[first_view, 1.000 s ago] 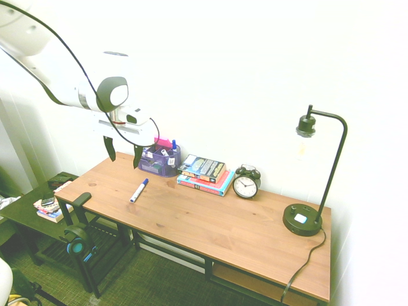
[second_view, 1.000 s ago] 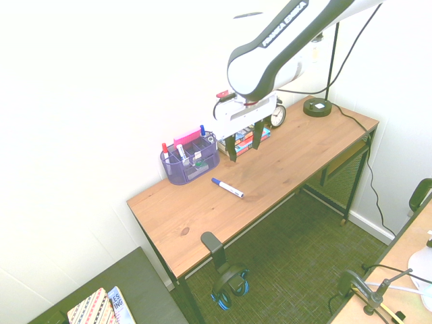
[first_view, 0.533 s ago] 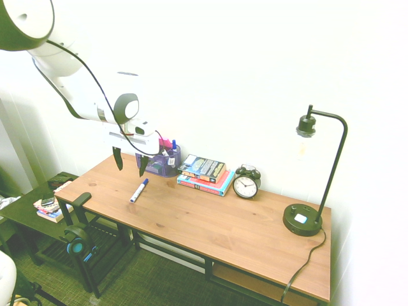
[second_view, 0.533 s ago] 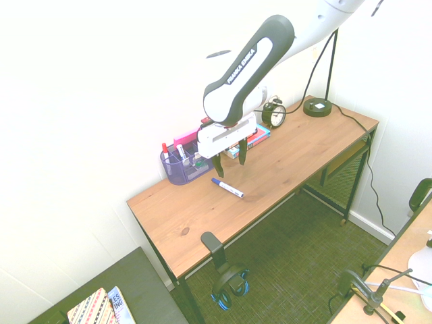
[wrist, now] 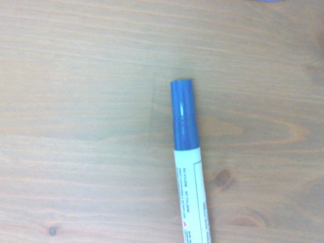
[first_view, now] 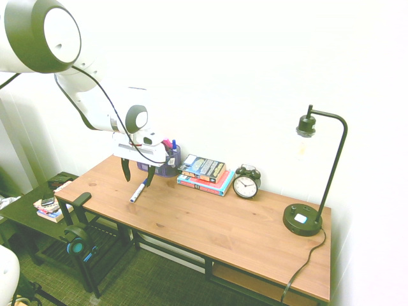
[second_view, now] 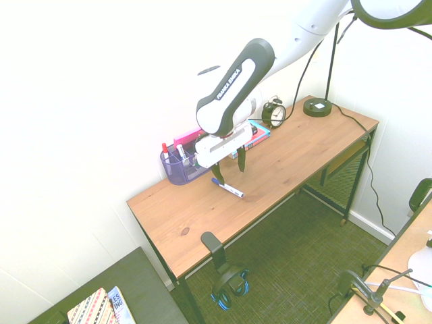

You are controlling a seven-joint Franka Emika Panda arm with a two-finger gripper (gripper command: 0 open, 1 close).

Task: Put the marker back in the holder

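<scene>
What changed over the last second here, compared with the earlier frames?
The gripper came down from beside the holder to just above the marker, jaws open throughout and pointing down. Nothing was grasped or released. The marker lies flat on the desk where it was; the holder, books, clock and lamp are unmoved.

Bright, washed-out exterior views; wall [first_view: 255, 64] above worktop [first_view: 210, 223] blown to white. Soft faint shadows. Wrist view slightly soft, print on marker [wrist: 188, 172] blurred.
</scene>
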